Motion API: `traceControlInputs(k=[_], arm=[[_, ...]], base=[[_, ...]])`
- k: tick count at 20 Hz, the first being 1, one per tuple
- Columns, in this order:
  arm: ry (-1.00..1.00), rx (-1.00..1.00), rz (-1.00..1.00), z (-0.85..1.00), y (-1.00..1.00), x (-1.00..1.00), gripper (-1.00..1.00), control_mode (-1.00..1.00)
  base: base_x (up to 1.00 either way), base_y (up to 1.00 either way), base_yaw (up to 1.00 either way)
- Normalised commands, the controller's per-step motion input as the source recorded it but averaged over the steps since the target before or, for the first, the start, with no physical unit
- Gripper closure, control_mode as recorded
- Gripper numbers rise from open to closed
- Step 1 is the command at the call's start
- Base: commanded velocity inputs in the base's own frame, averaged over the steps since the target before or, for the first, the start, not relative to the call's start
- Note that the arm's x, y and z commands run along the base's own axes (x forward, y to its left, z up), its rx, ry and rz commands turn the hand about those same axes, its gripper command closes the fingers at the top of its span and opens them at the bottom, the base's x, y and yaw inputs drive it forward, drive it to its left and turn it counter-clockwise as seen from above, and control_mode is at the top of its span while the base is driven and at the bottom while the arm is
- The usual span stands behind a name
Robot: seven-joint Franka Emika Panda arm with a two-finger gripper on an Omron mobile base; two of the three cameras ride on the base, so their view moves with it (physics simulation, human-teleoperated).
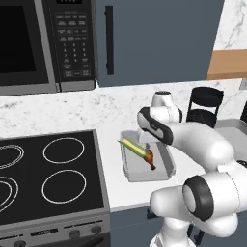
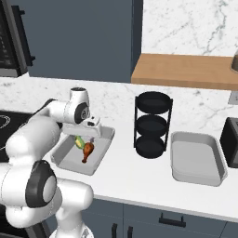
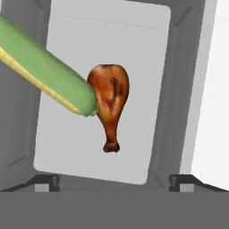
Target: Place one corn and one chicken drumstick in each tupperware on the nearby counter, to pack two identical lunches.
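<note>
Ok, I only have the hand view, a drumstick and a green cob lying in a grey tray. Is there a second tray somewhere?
Observer: Yes, a second tupperware sits further right on the counter, past a black three-tier rack.
Operator: Anything in it?
Observer: No, nothing lies in it in the right base view.
Operator: And what's on the other side of my tray?
Observer: A black stovetop with ring burners.
</note>
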Motion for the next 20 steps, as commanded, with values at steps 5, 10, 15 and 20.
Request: traceControlInputs(k=[5,10,15,20], arm=[[-0.19,0.10,-0.28,0.63,-0.58,-1.00,-1.00,-1.00],[-0.12,0.04,-0.19,0.29,-0.37,-0.71,-1.00,-1.00],[0.00,0.00,0.00,0.00,0.00,0.00,-1.00,-1.00],[-0.08,0.00,0.00,0.00,-0.17,-0.70,-1.00,-1.00]], base=[[0.00,0.00,0.00],[0.00,0.00,0.00],[0.00,0.00,0.00],[0.00,0.00,0.00]])
